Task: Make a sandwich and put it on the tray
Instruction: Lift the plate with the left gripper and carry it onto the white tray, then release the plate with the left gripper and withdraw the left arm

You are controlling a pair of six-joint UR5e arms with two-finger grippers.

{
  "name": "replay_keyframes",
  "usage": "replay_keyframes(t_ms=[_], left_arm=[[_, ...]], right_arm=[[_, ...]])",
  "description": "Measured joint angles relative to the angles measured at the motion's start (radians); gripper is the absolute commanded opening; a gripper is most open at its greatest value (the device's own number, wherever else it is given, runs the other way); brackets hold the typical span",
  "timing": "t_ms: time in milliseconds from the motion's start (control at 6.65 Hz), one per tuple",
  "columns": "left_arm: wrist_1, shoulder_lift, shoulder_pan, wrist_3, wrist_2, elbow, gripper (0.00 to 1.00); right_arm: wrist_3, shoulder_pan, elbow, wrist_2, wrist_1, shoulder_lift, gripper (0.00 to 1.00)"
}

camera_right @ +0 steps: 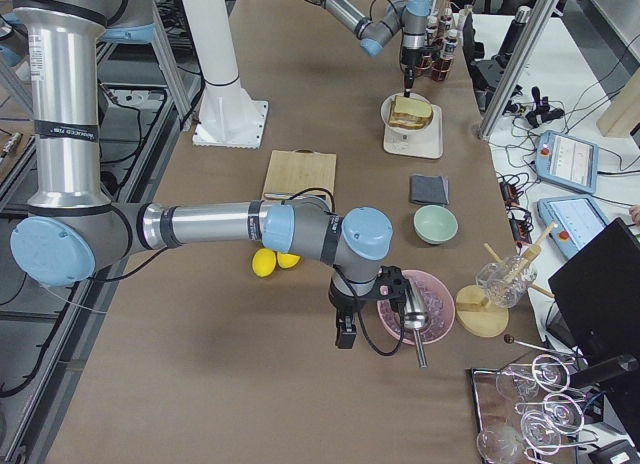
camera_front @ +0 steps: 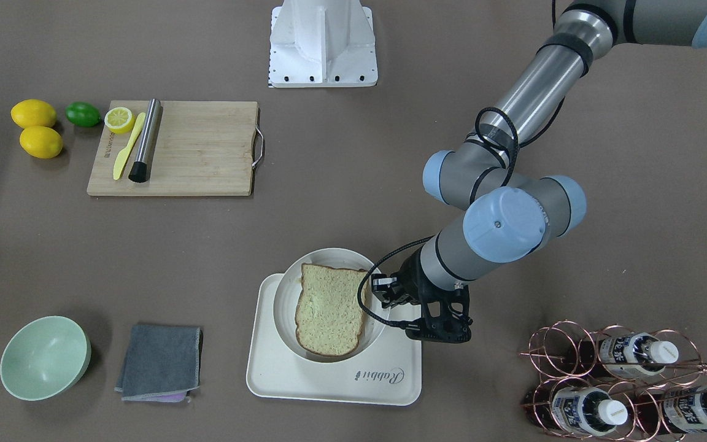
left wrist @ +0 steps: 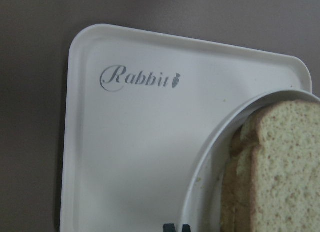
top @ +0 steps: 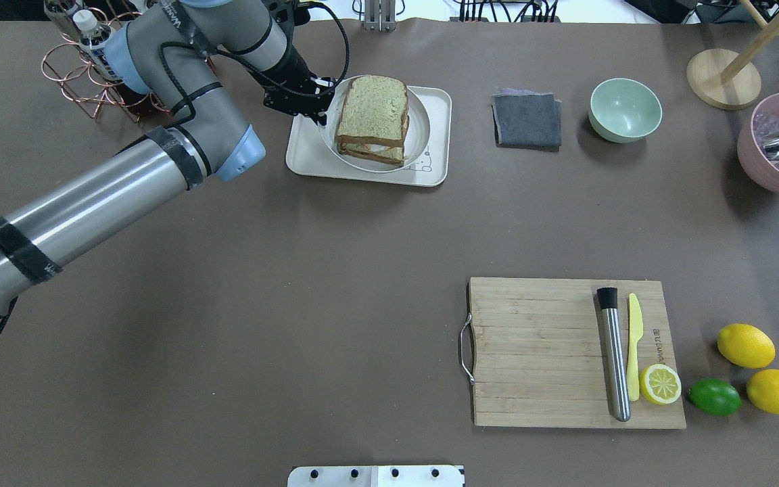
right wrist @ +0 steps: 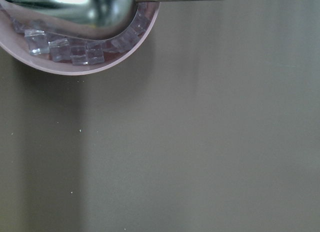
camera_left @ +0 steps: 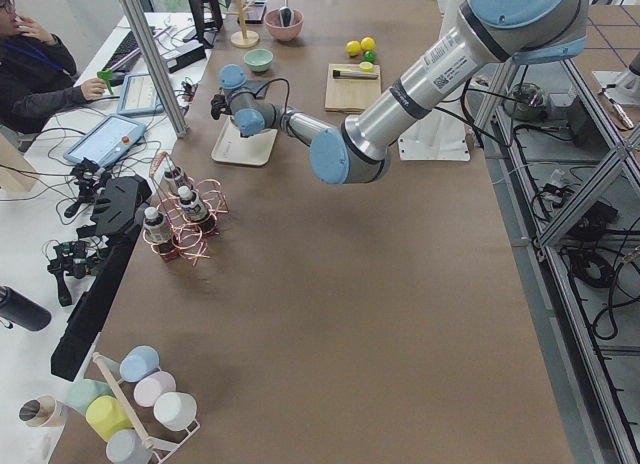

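The sandwich [top: 372,111], two speckled brown-crusted bread slices stacked, lies on a round white plate [top: 420,135]. The plate is held above the cream tray [top: 305,152] with "Rabbit" script [camera_front: 379,374]. The egg is hidden between the slices. My left gripper [top: 315,108] is at the plate's rim on the side toward the bottle rack. In the left wrist view its fingertips [left wrist: 170,228] are close together at that rim [left wrist: 210,162], shut on it. My right gripper [camera_right: 345,329] shows only in the exterior right view, beside a pink bowl [camera_right: 415,306]. I cannot tell its state.
A copper rack of bottles [camera_front: 623,387] stands close beside the left arm. A grey cloth [top: 527,120] and a green bowl [top: 625,109] lie beyond the tray. A wooden cutting board [top: 538,352] holds a steel muddler, a yellow knife and a lemon half. The pink bowl [top: 768,162] holds ice and a metal scoop.
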Motion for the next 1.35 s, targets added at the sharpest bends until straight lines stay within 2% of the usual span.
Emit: replay_keyframes(t_ms=[150, 451, 601, 1353], left_arm=[[-0.029, -0.043, -0.001, 0.006, 0.018, 0.087, 0.0], [-0.064, -0.079, 0.002, 0.012, 0.036, 0.164, 0.0], [-0.07, -0.085, 0.005, 0.013, 0.038, 0.173, 0.97], [-0.08, -0.071, 0.006, 0.016, 0.073, 0.15, 0.99]], right_arm=[[0.0, 0.0, 0.0, 0.0, 0.0, 0.002, 1.0], [0.001, 0.001, 0.0, 0.0, 0.0, 0.008, 1.0], [0.001, 0.001, -0.001, 0.0, 0.001, 0.009, 1.0], [0.0, 0.001, -0.003, 0.0, 0.001, 0.005, 1.0]])
